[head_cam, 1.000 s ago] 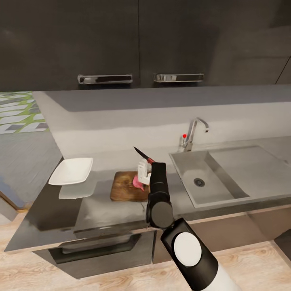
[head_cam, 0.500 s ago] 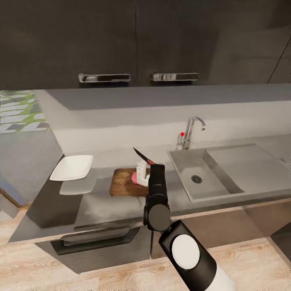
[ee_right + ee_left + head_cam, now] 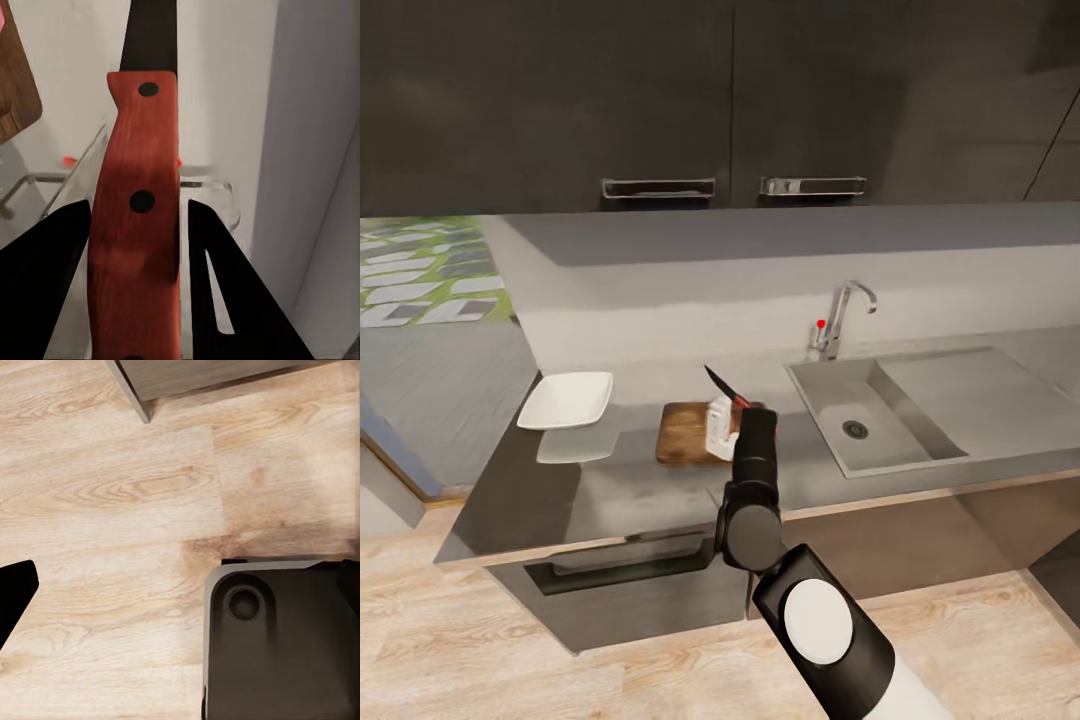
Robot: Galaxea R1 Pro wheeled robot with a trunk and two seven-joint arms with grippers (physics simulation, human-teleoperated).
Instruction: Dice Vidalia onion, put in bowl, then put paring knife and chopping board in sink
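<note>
Your right arm is reaching forward over the tabletop (image 3: 610, 480), its end effector (image 3: 722, 428) clamping the paring knife (image 3: 139, 202): red-brown riveted handle, dark blade angling up and away. It is hovering over the chopping board (image 3: 682, 432), around the middle of the tabletop's depth, between bowl (image 3: 567, 399) and sink (image 3: 870, 420).

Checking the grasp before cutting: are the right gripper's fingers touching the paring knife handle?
Touching. The right wrist view shows both dark fingers holding the paring knife handle between them.
</note>
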